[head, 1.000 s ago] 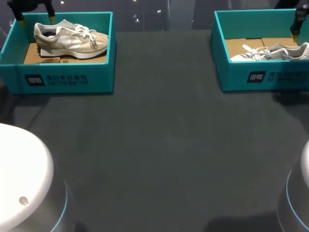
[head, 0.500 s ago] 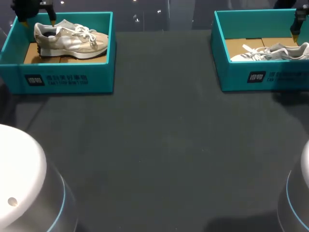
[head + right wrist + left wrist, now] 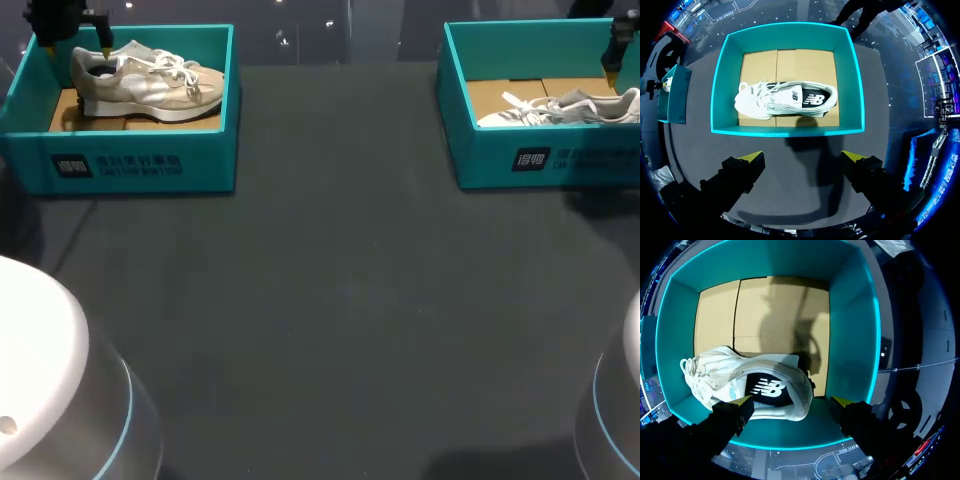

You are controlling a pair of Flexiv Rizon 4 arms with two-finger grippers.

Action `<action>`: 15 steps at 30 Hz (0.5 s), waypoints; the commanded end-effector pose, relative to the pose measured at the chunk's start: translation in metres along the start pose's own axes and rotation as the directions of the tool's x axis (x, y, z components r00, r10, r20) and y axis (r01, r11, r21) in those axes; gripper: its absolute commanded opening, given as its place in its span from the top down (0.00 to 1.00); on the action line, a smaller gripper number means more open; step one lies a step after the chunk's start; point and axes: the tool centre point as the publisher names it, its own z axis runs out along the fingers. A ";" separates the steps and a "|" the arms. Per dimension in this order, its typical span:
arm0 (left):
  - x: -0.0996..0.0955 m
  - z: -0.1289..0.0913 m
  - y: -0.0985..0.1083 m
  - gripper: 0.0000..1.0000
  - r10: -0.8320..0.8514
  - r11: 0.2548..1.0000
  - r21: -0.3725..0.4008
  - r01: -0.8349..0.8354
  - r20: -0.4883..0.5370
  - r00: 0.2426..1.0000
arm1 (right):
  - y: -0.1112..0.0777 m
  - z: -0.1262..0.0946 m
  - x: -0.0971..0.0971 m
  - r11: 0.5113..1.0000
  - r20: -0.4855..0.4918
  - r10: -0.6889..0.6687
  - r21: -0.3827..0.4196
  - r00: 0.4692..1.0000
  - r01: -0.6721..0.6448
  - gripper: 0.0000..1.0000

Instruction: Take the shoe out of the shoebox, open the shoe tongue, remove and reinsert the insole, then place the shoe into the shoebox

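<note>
While the open, empty left gripper [image 3: 792,401] straddled the boxed cream mesh trainer's [image 3: 720,375] heel, the first step — closing, then lifting — seemed next.

A dark grey, matte table [image 3: 340,300] spans the view, its far edge running straight across the back.

Not much to it: a dark grey table [image 3: 340,300], matte top, almost felt-looking, plain all over. Just ahead of the right gripper [image 3: 801,156] a soft dark shadow [image 3: 807,137] lies across it, running back under the gripper.
</note>
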 end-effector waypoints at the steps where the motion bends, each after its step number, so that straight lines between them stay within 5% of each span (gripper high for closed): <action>1: 0.003 0.009 0.013 0.00 0.023 0.999 0.034 -0.023 0.002 1.000 | 0.000 0.000 0.000 1.000 0.001 0.001 -0.001 1.000 -0.001 0.00; 15: 0.010 0.029 0.009 0.00 0.081 0.994 0.071 -0.081 -0.010 0.997 | 0.000 0.000 0.000 1.000 0.001 0.001 -0.001 1.000 -0.001 0.00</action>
